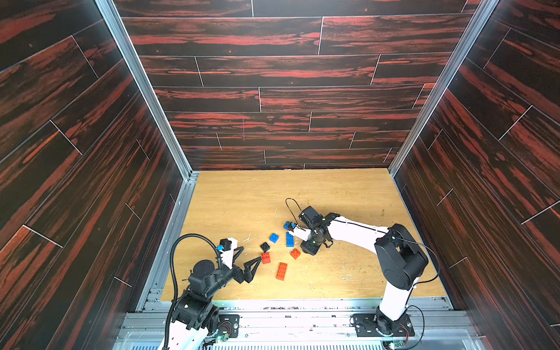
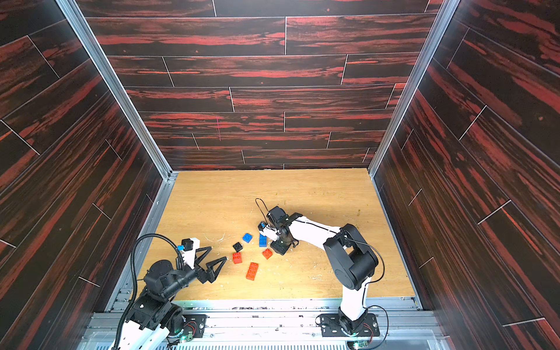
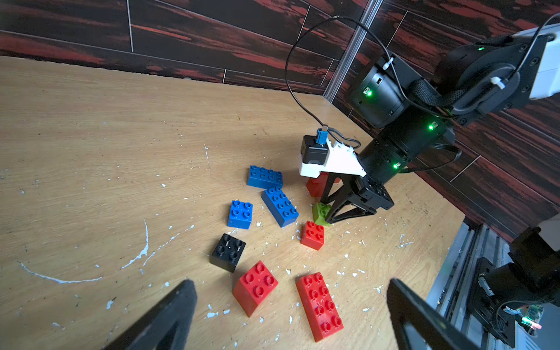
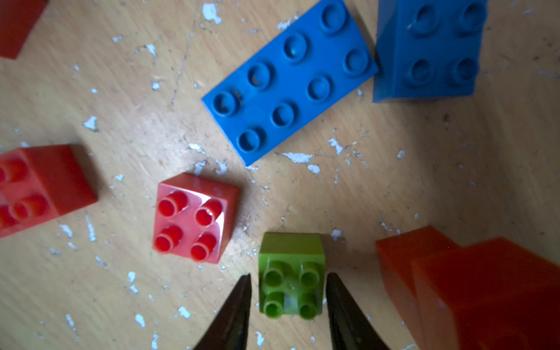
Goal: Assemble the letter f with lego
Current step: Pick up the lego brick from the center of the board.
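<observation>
– Two black fingers of the right gripper (image 4: 288, 275) are set on either side of the lime green brick (image 4: 291, 288), which sits studs up on the table (image 4: 91, 303). Is it clamped?

– No. One finger is seen against the brick's side, while a thin strip of wood shows beside the other. The jaws are parted to about the brick's width.

– What is found just around it?

– A small red square brick (image 4: 194, 218) lies near the green one, not touching it. Past these a blue oblong brick (image 4: 288, 81) lies slantwise, with a second blue oblong brick (image 4: 427, 48) almost at its end. More red lego (image 4: 469, 288), blurred, is seen on the green brick's other side.

– And farther out?

– Toward the left arm, four bricks are scattered singly on the table: a blue square brick (image 3: 240, 213), a black square brick (image 3: 228, 251), a second red square brick (image 3: 256, 286) and a red oblong brick (image 3: 319, 306). The left gripper (image 1: 251, 253) is spread wide and empty. In both top views one of its fingertips is seen just beside the second red square brick.
</observation>
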